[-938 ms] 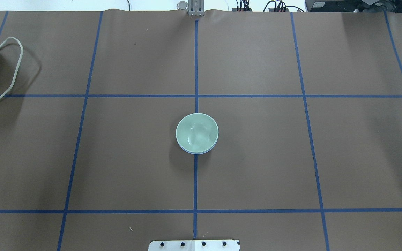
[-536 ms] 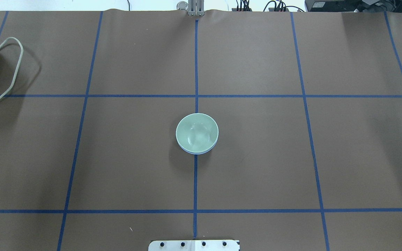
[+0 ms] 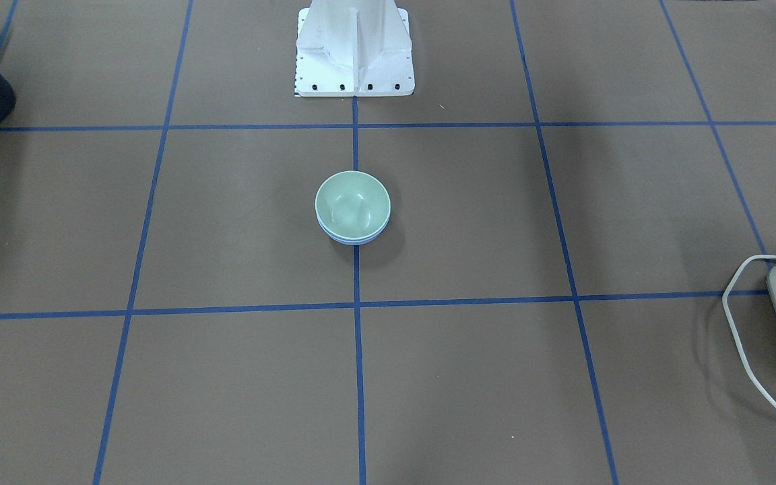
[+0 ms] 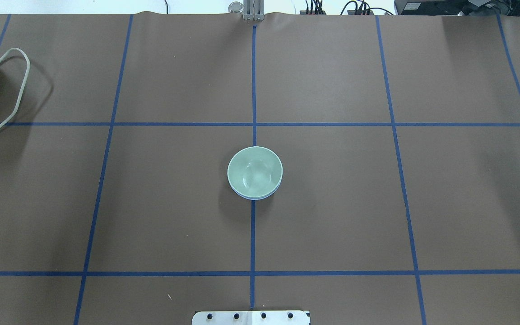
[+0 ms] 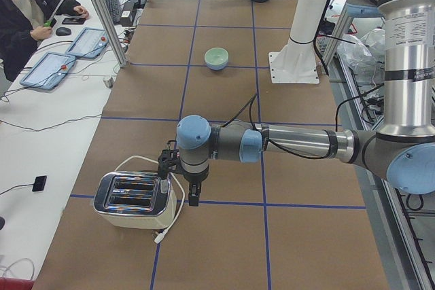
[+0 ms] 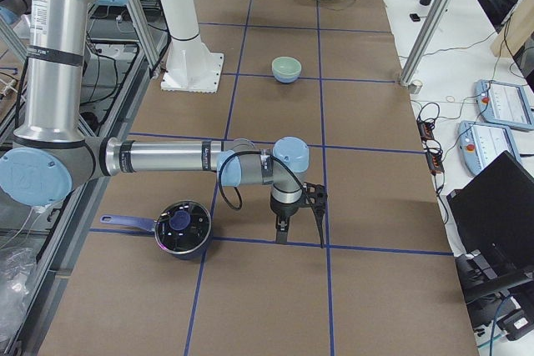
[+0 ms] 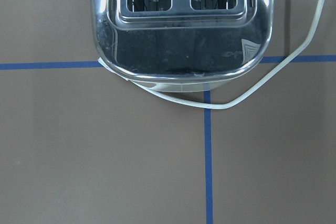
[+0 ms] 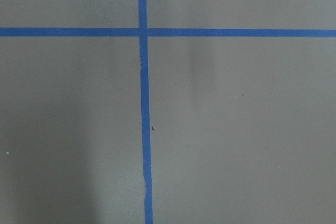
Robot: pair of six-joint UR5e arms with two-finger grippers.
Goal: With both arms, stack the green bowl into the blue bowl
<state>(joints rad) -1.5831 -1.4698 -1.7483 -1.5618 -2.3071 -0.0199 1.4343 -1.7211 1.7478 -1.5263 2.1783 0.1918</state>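
Green bowl (image 4: 254, 171): upright, nested in blue bowl, mid-table, sitting on centre tape line, in front of white stand (image 3: 354, 47).
Blue bowl (image 3: 353, 240): under green one; only a thin rim sliver shows below the green rim.
Table (image 4: 332, 203): brown cover w/ blue tape grid.
Left arm (image 5: 299, 142): stretched out low over the table's end, well apart from bowls.
Left gripper (image 5: 181, 188): points down, just beside toaster (image 5: 134, 200); open or closed – can't tell from this view.
Left wrist cam: toaster top, 2 slots, white cord (image 7: 273, 85) looping past it over the tape.
Right arm (image 6: 167, 158): low over the opposite end, also far from bowls.
Right gripper (image 6: 300, 231): points down near a tape crossing, close to black pot (image 6: 182, 227); state – can't tell.
Right wrist cam: bare cover & tape cross only.
Operator (image 5: 27, 11): seated at side desk.
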